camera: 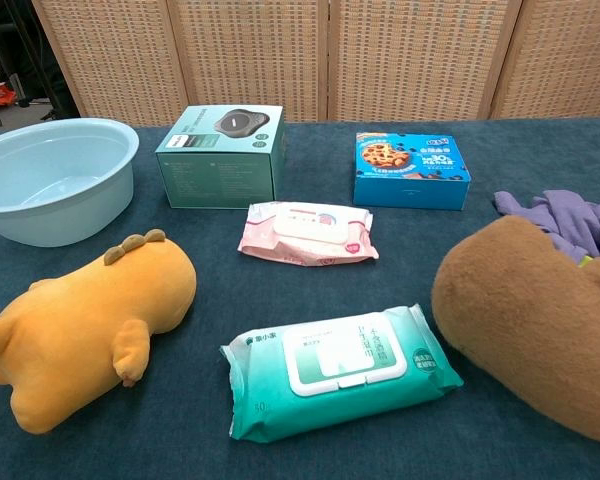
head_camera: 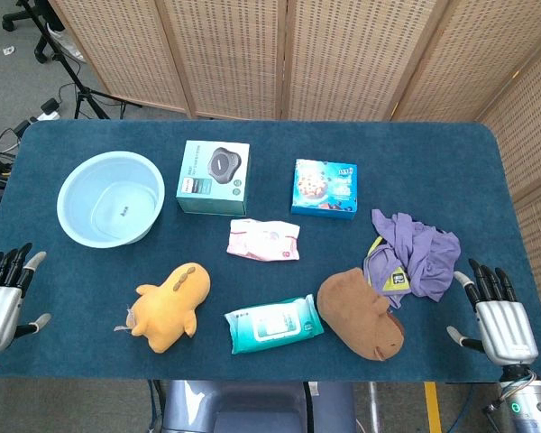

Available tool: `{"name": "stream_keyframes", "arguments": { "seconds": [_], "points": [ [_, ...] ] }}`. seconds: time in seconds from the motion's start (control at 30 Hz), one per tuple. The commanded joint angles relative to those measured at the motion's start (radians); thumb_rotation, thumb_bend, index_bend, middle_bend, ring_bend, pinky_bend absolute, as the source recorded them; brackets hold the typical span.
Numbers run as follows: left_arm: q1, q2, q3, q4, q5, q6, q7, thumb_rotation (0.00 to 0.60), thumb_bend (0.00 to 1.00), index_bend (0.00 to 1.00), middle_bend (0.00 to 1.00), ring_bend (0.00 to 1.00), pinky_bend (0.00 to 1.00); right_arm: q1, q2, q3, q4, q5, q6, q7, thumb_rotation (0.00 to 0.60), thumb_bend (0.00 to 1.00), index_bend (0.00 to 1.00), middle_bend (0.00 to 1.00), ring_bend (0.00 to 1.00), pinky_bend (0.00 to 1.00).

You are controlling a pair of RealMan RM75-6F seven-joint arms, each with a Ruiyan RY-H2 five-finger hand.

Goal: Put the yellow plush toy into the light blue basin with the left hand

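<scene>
The yellow plush toy (head_camera: 169, 308) (camera: 85, 329) lies on the blue table near the front, left of centre. The light blue basin (head_camera: 110, 198) (camera: 52, 179) stands empty at the back left, behind the toy. My left hand (head_camera: 4, 295) is held above the table's left front edge, fingers spread, holding nothing, well to the left of the toy. My right hand (head_camera: 499, 318) is held above the right front edge, fingers spread and empty. Neither hand shows in the chest view.
A teal box (head_camera: 214, 177) and a blue cookie box (head_camera: 325, 188) stand at the back. A pink wipes pack (head_camera: 263, 240), a green wipes pack (head_camera: 273, 325), a brown plush (head_camera: 361, 312) and purple cloth (head_camera: 415, 253) lie across the middle and right.
</scene>
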Motion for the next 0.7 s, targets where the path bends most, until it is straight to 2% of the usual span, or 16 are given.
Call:
{"name": "stream_keyframes", "arguments": {
  "seconds": [0.03,0.7],
  "points": [
    [-0.002,-0.002,0.002,-0.001,-0.002,-0.006,0.005,0.600,0.11,0.13,0.00,0.00,0.00,0.000,0.000,-0.001,0.001,0.001,-0.002,-0.001,0.600,0.21,0.14,0.00,0.00,0.00],
    [-0.003,0.027,0.022,-0.056,-0.019,-0.045,-0.002,0.600,0.11,0.12,0.00,0.00,0.00,0.001,0.000,-0.010,-0.004,-0.005,-0.009,-0.003,0.600,0.21,0.14,0.00,0.00,0.00]
  ]
}}
